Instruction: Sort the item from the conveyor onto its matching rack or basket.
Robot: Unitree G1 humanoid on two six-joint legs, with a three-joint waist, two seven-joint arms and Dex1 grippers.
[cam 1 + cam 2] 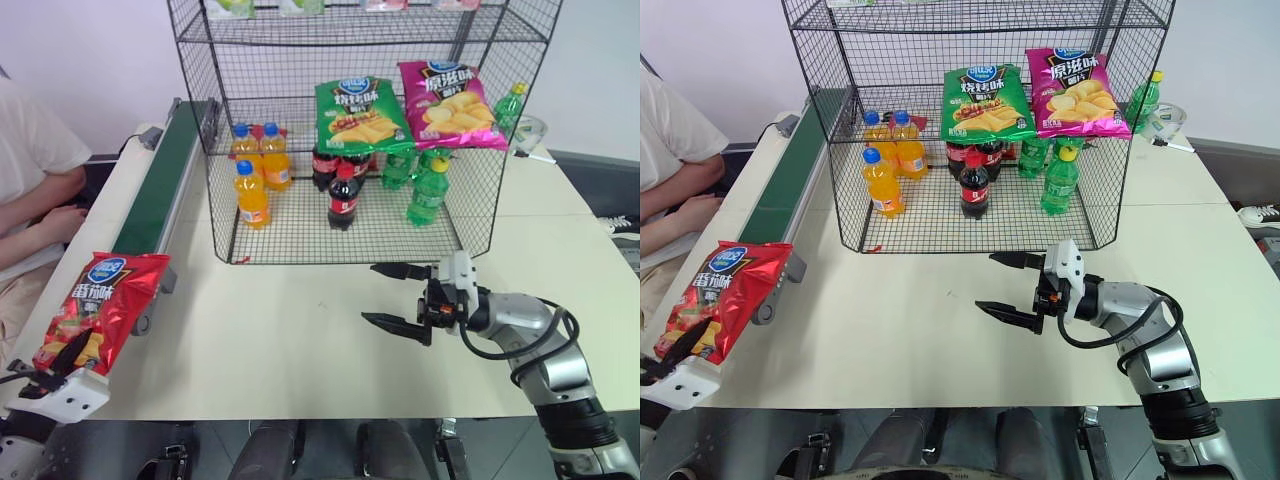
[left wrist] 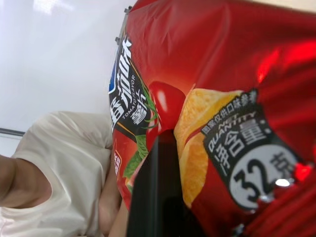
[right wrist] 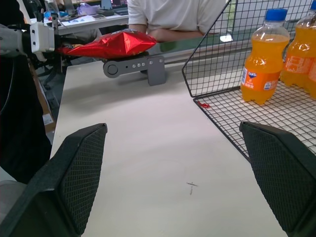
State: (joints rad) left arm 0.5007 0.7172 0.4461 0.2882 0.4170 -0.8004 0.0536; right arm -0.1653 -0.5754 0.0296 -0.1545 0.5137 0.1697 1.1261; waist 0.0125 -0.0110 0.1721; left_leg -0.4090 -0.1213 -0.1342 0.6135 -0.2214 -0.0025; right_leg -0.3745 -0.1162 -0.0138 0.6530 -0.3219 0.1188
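Note:
The item, a red crinkly chip bag (image 1: 105,305), is lifted at the near end of the dark green conveyor (image 1: 165,175), at the table's left edge. My left gripper (image 1: 60,365) is shut on the bag's lower end, and one black finger (image 2: 158,192) lies across the bag's front (image 2: 222,98). The tall black wire rack (image 1: 250,225) stands at the back middle of the table. My right gripper (image 1: 395,295) hovers open and holds nothing, in front of the rack at its right side, pointing left. The right wrist view has the bag (image 3: 116,43) far across the table.
On the rack's shelves lie a green chip bag (image 1: 362,112) and a pink one (image 1: 447,103); orange bottles (image 1: 253,195), cola bottles (image 1: 343,198) and green bottles (image 1: 427,192) stand below. A person (image 1: 30,170) sits left of the conveyor. Bare table (image 1: 280,330) lies between my grippers.

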